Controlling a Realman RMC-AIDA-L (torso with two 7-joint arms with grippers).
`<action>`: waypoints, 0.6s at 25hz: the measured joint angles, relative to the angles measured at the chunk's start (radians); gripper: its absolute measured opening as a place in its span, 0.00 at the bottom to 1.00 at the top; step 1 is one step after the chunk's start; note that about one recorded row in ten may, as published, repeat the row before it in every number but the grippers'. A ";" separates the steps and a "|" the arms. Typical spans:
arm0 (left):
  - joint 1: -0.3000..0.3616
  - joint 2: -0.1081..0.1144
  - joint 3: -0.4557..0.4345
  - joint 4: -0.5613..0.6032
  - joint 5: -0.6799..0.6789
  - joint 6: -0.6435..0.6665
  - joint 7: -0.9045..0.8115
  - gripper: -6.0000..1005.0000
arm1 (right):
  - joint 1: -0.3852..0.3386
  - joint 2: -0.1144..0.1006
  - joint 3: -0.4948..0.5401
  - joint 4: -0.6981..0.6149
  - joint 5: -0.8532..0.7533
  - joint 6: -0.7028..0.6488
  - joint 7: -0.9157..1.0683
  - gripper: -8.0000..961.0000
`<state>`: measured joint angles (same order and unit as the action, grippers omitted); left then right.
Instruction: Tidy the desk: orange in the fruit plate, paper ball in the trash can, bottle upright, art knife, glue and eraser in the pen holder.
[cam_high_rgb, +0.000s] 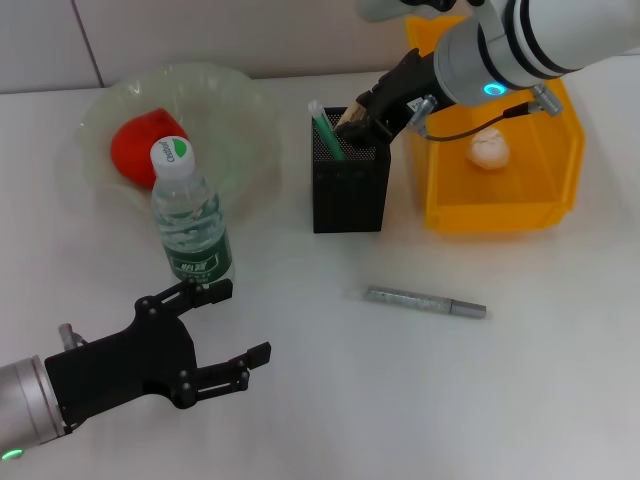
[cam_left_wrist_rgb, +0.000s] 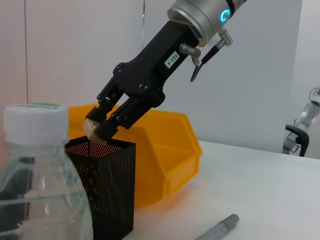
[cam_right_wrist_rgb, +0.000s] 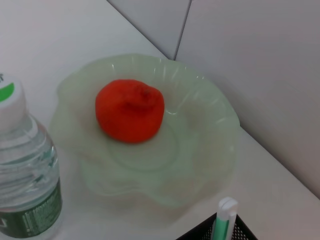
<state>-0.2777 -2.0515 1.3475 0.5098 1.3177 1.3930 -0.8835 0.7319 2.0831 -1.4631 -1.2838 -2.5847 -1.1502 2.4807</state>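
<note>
I observe my right gripper (cam_high_rgb: 355, 122) clamping the eraser (cam_left_wrist_rgb: 95, 131) just above the pen holder (cam_high_rgb: 348, 190) mouth. My left gripper (cam_high_rgb: 225, 325) rests released beside the upright bottle (cam_high_rgb: 190, 215).

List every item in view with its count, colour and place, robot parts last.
orange: one, red-orange, in the fruit plate
fruit plate: one, pale green, far left of the desk
bottle: one, clear with white cap, upright, in front of the plate
pen holder: one, black mesh, desk centre
glue: one, green and white, standing in the pen holder
eraser: one, beige, held above the pen holder
trash can: one, yellow, right of the holder
paper ball: one, white, inside the trash can
art knife: one, grey, lying on the desk
right gripper: black, over the pen holder
left gripper: black, open, near the bottle
</note>
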 joint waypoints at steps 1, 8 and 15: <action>0.000 0.000 0.000 0.000 0.000 0.000 0.000 0.86 | 0.001 0.000 -0.001 0.003 0.000 0.002 0.000 0.41; 0.000 -0.001 -0.001 0.000 0.000 0.009 0.000 0.86 | 0.001 0.002 -0.004 -0.003 0.000 -0.012 0.004 0.41; 0.001 -0.001 -0.001 0.001 0.000 0.010 0.000 0.86 | -0.010 0.001 0.011 -0.062 0.000 -0.053 0.038 0.64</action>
<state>-0.2772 -2.0525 1.3461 0.5105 1.3177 1.4034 -0.8836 0.7216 2.0839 -1.4526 -1.3459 -2.5849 -1.2032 2.5190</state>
